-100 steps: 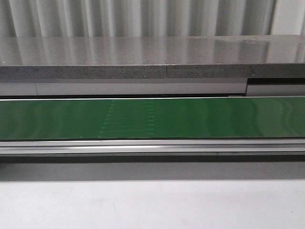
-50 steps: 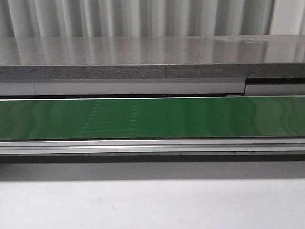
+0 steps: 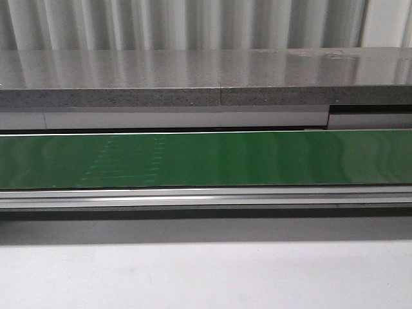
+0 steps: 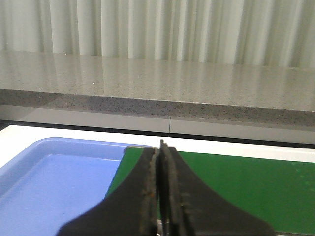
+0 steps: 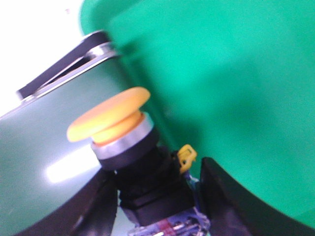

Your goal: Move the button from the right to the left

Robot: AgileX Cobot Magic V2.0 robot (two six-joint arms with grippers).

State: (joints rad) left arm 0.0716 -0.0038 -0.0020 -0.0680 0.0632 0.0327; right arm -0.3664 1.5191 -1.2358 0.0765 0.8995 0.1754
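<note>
The button (image 5: 110, 118) has a round yellow-orange cap, a silver ring, a black collar and a bluish rear block. It shows only in the right wrist view, between the black fingers of my right gripper (image 5: 156, 172), which is shut on its black body. Bright green surface (image 5: 231, 73) lies behind it. My left gripper (image 4: 160, 147) is shut and empty, over the left end of the green belt (image 4: 236, 182), next to a blue tray (image 4: 54, 182). Neither gripper nor the button shows in the front view.
The green belt (image 3: 257, 158) runs across the front view, with an aluminium rail (image 3: 206, 196) in front and a grey stone counter (image 3: 193, 77) behind. White tabletop (image 3: 206, 277) lies nearest. A metal rail edge (image 5: 69, 73) shows in the right wrist view.
A faint dotted mark on the green belt has shifted leftward in the front view. No arm appears there in any frame.
</note>
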